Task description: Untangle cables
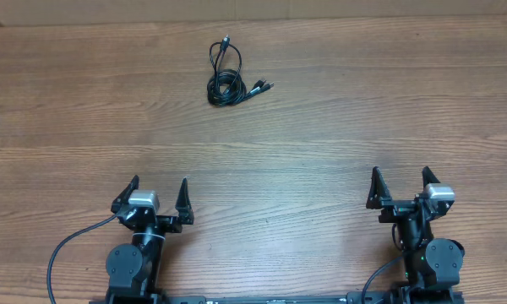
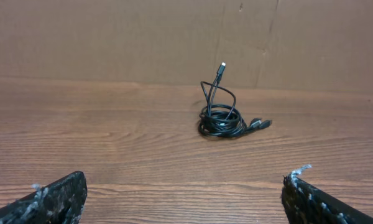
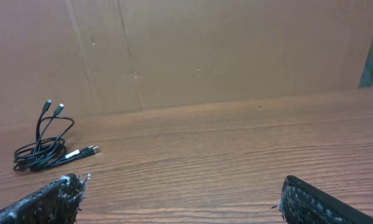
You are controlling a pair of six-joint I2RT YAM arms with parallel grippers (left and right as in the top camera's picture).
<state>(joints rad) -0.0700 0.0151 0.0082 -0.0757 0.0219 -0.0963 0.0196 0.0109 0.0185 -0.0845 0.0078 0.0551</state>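
Observation:
The cables (image 1: 228,78) lie in a small black coiled bundle on the far middle-left of the wooden table, with plug ends sticking out to the right and toward the back. In the left wrist view the cables (image 2: 222,118) sit well ahead, one plug standing up. Seen from the right wrist, the cables (image 3: 46,149) lie far left. My left gripper (image 1: 159,192) rests open at the near left edge, nothing between its fingers. My right gripper (image 1: 400,181) stands open at the near right, also empty. Both are far from the bundle.
A brown cardboard wall (image 2: 174,37) rises behind the table's far edge. Thick black wires (image 1: 68,253) run from the arm bases at the near edge. Bare wood table (image 1: 321,127) lies between the grippers and the bundle.

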